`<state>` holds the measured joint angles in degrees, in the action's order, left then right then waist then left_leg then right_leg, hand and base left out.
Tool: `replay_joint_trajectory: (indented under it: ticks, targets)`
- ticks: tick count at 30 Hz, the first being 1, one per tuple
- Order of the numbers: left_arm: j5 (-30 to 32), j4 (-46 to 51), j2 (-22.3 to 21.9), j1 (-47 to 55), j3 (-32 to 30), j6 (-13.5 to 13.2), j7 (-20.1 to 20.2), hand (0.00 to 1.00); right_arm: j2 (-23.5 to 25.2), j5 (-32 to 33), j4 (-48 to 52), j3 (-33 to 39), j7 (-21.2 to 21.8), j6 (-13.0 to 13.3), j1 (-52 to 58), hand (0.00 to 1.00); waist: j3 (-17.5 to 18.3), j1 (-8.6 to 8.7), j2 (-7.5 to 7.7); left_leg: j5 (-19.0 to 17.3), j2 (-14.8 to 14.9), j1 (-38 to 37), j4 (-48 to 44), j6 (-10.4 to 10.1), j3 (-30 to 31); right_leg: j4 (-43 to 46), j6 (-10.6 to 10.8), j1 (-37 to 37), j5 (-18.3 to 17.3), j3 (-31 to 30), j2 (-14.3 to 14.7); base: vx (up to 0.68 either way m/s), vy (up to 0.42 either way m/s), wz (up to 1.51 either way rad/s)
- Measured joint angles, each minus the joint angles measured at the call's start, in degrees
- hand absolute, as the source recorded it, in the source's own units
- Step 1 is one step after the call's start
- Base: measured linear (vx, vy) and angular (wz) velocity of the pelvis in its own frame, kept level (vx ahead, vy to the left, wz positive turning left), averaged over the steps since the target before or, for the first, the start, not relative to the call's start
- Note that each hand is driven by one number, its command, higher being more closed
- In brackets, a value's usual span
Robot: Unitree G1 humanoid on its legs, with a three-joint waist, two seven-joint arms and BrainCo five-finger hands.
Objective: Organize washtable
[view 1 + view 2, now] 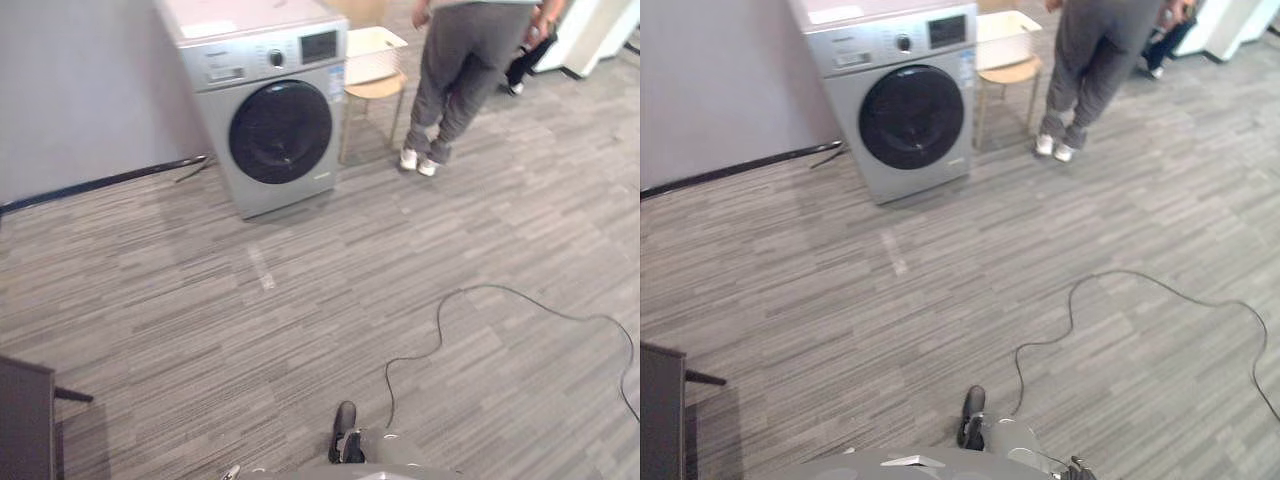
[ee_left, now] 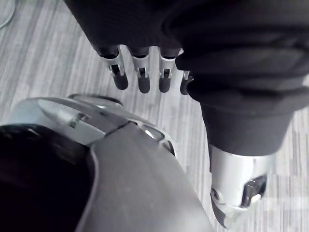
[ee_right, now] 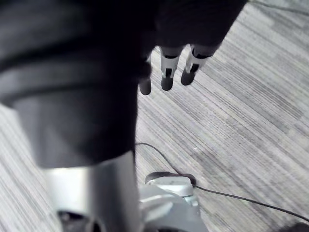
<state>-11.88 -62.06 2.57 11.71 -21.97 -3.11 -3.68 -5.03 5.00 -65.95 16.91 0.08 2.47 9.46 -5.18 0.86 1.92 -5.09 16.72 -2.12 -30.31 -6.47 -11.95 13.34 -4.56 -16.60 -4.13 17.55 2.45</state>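
My left hand (image 2: 140, 77) hangs at my side over the striped grey floor (image 1: 300, 300), fingers straight and loose, holding nothing. My right hand (image 3: 166, 72) hangs the same way, slack and empty.

At my lower left, the corner of a dark table (image 1: 25, 420) pokes in, with its visible edge running away from me. I cannot tell whether this is the washtable, and its top is hidden.

Well ahead, a silver washing machine (image 1: 265, 110) stands against the wall. Its round dark door (image 1: 280, 130) is closed and faces out into the room, turned a little to my right. A pale flat sheet (image 1: 208, 28) lies on its lid.

Just beside the machine, a white basket (image 1: 372, 52) sits upright on a wooden stool (image 1: 375, 90), mouth up. A person (image 1: 460, 70) stands near the stool, facing away.

I judge the basket to be light, stiff and open-walled, best taken by its rim with both hands. Its contents are too small to tell. The sheet would be limp and need a pinch at one edge. The machine is heavy and is not something to shift.
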Motion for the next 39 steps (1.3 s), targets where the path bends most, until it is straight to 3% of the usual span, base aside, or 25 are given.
replay_joint_trajectory:
  ticks: [1, 2, 3, 4, 5, 7, 10, 14, 15, 16, 17, 18, 19, 20, 21, 23, 27, 28, 29, 32, 33, 34, 35, 37, 39]
  targets:
    - [-1.25, 0.36, -0.24, 0.08, 0.25, 0.09, -0.08, 0.00, -0.78, 0.75, 0.04, -0.97, 0.11, 0.04, 0.57, 0.00, 0.10, -0.66, -0.59, -3.01, -4.28, 1.23, -5.20, -1.25, 4.70, -3.05, -0.08, 1.88, -0.05, -2.61, 2.40, 0.10, -0.108, -1.81]
    - [-1.33, 1.43, 0.03, 0.17, 2.08, 0.00, -0.01, 0.00, -0.62, 0.87, 0.04, -1.17, -0.06, 0.01, 0.10, 0.00, 0.15, -1.02, -0.94, -5.78, -8.99, 2.99, -7.14, 1.27, 4.95, -6.10, 1.87, 4.42, -1.24, -4.06, 3.00, 0.09, -0.030, -1.54]
    - [-1.33, 1.91, -0.15, -0.24, 3.22, -0.12, 0.04, 0.00, -0.89, 1.10, 0.00, -0.65, -0.07, -0.04, 0.05, 0.00, -0.03, -0.88, -1.58, -7.01, -9.82, 4.17, -7.34, 2.54, 4.15, -3.93, 3.48, 4.43, -3.16, -4.06, 3.09, 0.04, 0.098, -1.04]
    - [-1.32, 4.07, -0.13, -0.35, 4.20, -1.96, 0.65, 0.00, -1.04, 2.36, 0.49, 0.00, -0.08, -0.13, 0.24, 0.00, -1.64, -0.48, -0.31, -11.04, -11.44, 5.47, -8.36, 1.98, 1.75, 6.31, -0.69, 2.94, -5.88, -7.83, 1.09, -0.07, 0.106, -0.80]
    - [-1.34, 4.09, 0.08, -0.50, 4.18, -2.34, 0.99, 0.00, -0.71, 2.87, 0.32, 0.66, -0.24, -0.28, 0.25, 0.00, -1.87, -0.94, -0.68, -13.57, -11.77, 6.20, -8.60, 3.07, 1.89, 7.12, -2.90, 3.95, -5.20, -10.20, 2.67, -0.07, 0.087, -1.02]
    - [-1.87, 3.77, -1.17, -0.44, 3.31, -1.99, 0.99, 0.00, -1.19, 2.86, 0.39, 1.20, -0.65, -0.11, 0.42, 0.00, -1.89, -1.42, -1.87, -15.67, -12.00, 11.69, -9.24, 4.40, 3.59, 4.78, -2.21, 7.05, -5.17, -14.64, 6.07, -0.01, -0.065, -1.32]
    - [-3.08, 4.64, -1.60, -0.48, 1.80, -2.39, 0.99, 0.00, 0.13, 2.95, 0.96, 2.06, -1.35, 0.22, 0.47, 0.00, -2.12, -3.07, -0.51, -12.71, -14.06, 16.70, 2.84, 2.87, 10.14, -0.53, -1.89, 12.38, -5.27, -22.89, 7.45, 0.13, -0.091, -1.84]
    - [-2.18, 3.78, -2.87, -0.34, -0.47, -1.75, 0.94, 0.00, 0.65, 2.90, 3.86, 3.56, -1.27, 0.93, 0.92, 0.00, -0.39, -3.22, -2.17, -5.68, -9.98, 17.07, 7.75, 2.74, 11.47, 2.39, -2.14, 15.20, -6.49, -28.76, 10.44, 0.30, 0.033, -1.73]
    - [-1.58, 3.80, -2.40, -0.30, -0.62, -1.31, 1.02, 0.00, 1.45, 2.90, 5.50, 3.55, -1.20, 0.90, 1.86, 0.00, 0.40, -3.33, -1.25, -4.27, -9.58, 14.99, 8.03, 2.17, 9.58, 5.08, -1.48, 15.38, -9.18, -30.91, 10.73, 0.42, 0.067, -1.49]
    - [-0.90, 3.79, -1.80, -0.23, -0.54, -1.21, 1.21, 0.00, 1.98, 2.90, 6.24, 3.58, -1.17, 0.98, 2.38, 0.00, 0.89, -3.25, -0.56, -3.56, -9.42, 13.67, 8.94, 2.34, 7.88, 6.15, -0.08, 15.35, -10.78, -30.57, 9.92, 0.44, 0.073, -1.44]
    - [-0.04, 3.94, -0.78, -0.47, -0.30, -1.06, 1.38, 0.00, 3.28, 2.94, 7.87, 3.77, -1.20, 1.10, 3.45, 0.00, 1.29, -3.28, 0.32, -3.23, -9.05, 10.01, 12.34, 2.94, 3.94, 12.28, 9.59, 13.31, -13.89, -26.58, 6.77, 0.41, 0.036, -1.59]
    - [0.07, 3.80, -0.09, -0.60, -0.02, -1.04, 1.33, 0.00, 3.90, 3.01, 8.02, 4.60, -0.96, 1.20, 2.31, 0.00, 1.32, -3.25, 1.33, -3.63, -8.46, 6.61, 14.65, 3.20, -0.26, 22.92, 13.03, 7.31, -12.06, -20.06, 4.49, 0.38, 0.043, -1.65]
    - [0.23, 3.47, 0.29, -0.64, 0.26, -0.91, 1.30, 0.00, 3.95, 3.00, 8.08, 4.88, -0.77, 1.20, 1.93, 0.00, 1.03, -3.11, 1.45, -3.91, -8.36, 4.82, 15.77, 3.08, -2.05, 27.41, 12.06, 5.23, -12.11, -16.28, 2.72, 0.29, 0.034, -1.54]
    - [1.46, 2.61, 0.89, -0.95, 1.81, -0.63, 1.00, 0.00, 4.08, 3.01, 8.06, 5.88, -0.58, 1.17, 1.62, 0.00, 0.63, -2.61, 0.88, -4.38, -7.75, 0.41, 17.85, 2.38, -4.90, 33.12, 8.28, 2.73, -13.27, -9.36, -1.83, 0.18, 0.068, -0.96]
    - [1.71, 2.31, 0.86, -1.38, 2.19, -0.56, 0.93, 0.00, 4.00, 3.10, 7.89, 6.36, -0.69, 1.13, 1.85, 0.00, 0.35, -2.51, 0.37, -4.46, -7.36, -1.98, 19.21, 2.39, -6.08, 33.60, 6.86, 2.39, -14.10, -6.79, -3.82, 0.14, 0.142, -0.95]
    - [1.82, 1.60, 0.30, -4.79, 4.78, -0.70, 1.05, 0.00, 3.48, 5.36, 7.90, 7.22, -0.74, 1.22, 2.25, 0.00, 0.13, -1.25, -1.68, -5.11, -5.27, -8.59, 25.37, 1.46, -9.49, 26.23, 6.60, -0.02, -13.90, -1.23, -8.19, -0.01, 0.234, -0.59]
    - [2.31, -1.64, -1.56, -11.33, 8.32, -1.00, 2.44, 0.00, 3.99, 7.42, 7.21, 9.51, -0.76, 1.14, 1.91, 0.00, 0.01, -0.43, -1.85, -8.07, -3.24, -13.23, 28.31, -2.63, -11.99, 1.10, 7.45, -4.96, -0.08, -0.65, -11.26, 0.01, 0.098, -0.37]
    - [2.79, -2.01, -3.02, -11.58, 8.26, -1.03, 2.81, 0.00, 4.12, 7.43, 7.19, 9.82, -0.73, 1.01, 2.52, 0.00, -0.05, -0.10, -1.96, -9.51, -2.67, -15.64, 28.43, -1.45, -12.65, -1.33, 8.34, -5.16, 6.09, -1.76, -11.52, 0.42, -0.238, -0.14]
    - [3.78, -2.23, -4.03, -11.39, 8.09, -1.09, 3.16, 0.00, 3.92, 7.41, 7.22, 9.67, -0.64, 0.98, 3.41, 0.00, 0.06, 0.42, -2.96, -8.81, -0.82, -17.43, 26.81, 0.13, -12.35, 3.38, 5.57, -5.42, 8.87, -2.18, -10.62, 0.52, -0.330, -0.06]
    - [3.83, -1.11, -6.04, -11.63, 7.74, -1.10, 3.79, 0.00, 3.83, 7.41, 7.29, 10.97, -0.08, 0.88, 3.63, 0.00, -0.19, 0.57, -3.81, 0.05, 1.50, -17.05, 20.97, 0.79, -6.21, 15.42, 2.23, -5.97, -1.67, -1.22, -11.23, 0.56, -0.487, 0.21]
    - [3.43, -0.68, -6.10, -11.40, 6.94, -1.10, 4.10, 0.00, 3.79, 7.40, 7.22, 12.10, 0.37, 0.86, 3.39, 0.00, -0.29, 0.85, -4.42, 5.49, 3.82, -13.06, 10.50, 0.75, -0.45, 16.81, 2.21, -3.06, -6.46, -0.32, -9.97, 0.45, -0.469, 0.19]
    - [3.15, -0.56, -6.05, -11.36, 6.28, -1.06, 4.24, 0.00, 3.69, 7.40, 7.23, 12.18, 0.46, 0.86, 3.36, 0.00, -0.36, 0.95, -4.59, 8.89, 4.83, -10.15, 4.32, 1.03, 2.22, 16.45, 1.97, -1.38, -7.78, 0.09, -9.60, 0.46, -0.463, 0.06]
    - [2.67, -0.12, -5.70, -11.10, 6.06, -1.09, 4.30, 0.00, 3.21, 7.40, 7.16, 11.95, 0.47, 0.93, 2.77, 0.00, -1.12, 0.53, -4.84, 11.64, 5.70, -3.67, -11.04, 0.77, 7.17, 14.78, 0.97, 2.51, -9.49, 0.32, -7.90, 0.34, -0.285, -0.19]
    - [0.72, 1.41, -4.72, -10.43, 6.16, -1.04, 4.55, 0.00, 2.10, 7.40, 6.88, 11.05, 0.47, 1.05, 0.84, 0.00, -2.29, -0.12, -5.94, 6.61, 3.77, 3.60, -29.50, 0.31, 10.79, 10.17, -0.78, 10.20, -10.95, -1.15, -4.34, 0.49, -0.292, -0.54]
    - [-1.57, 2.79, -3.19, -8.80, 7.46, -1.62, 4.32, 0.00, 0.95, 7.43, 6.56, 7.64, 0.41, 1.17, -0.47, 0.00, -2.52, -0.68, -5.35, -0.93, -1.99, 10.40, -33.79, 0.24, 10.68, 4.53, -0.79, 17.13, -11.47, -3.22, -3.07, 0.50, -0.202, -0.70]
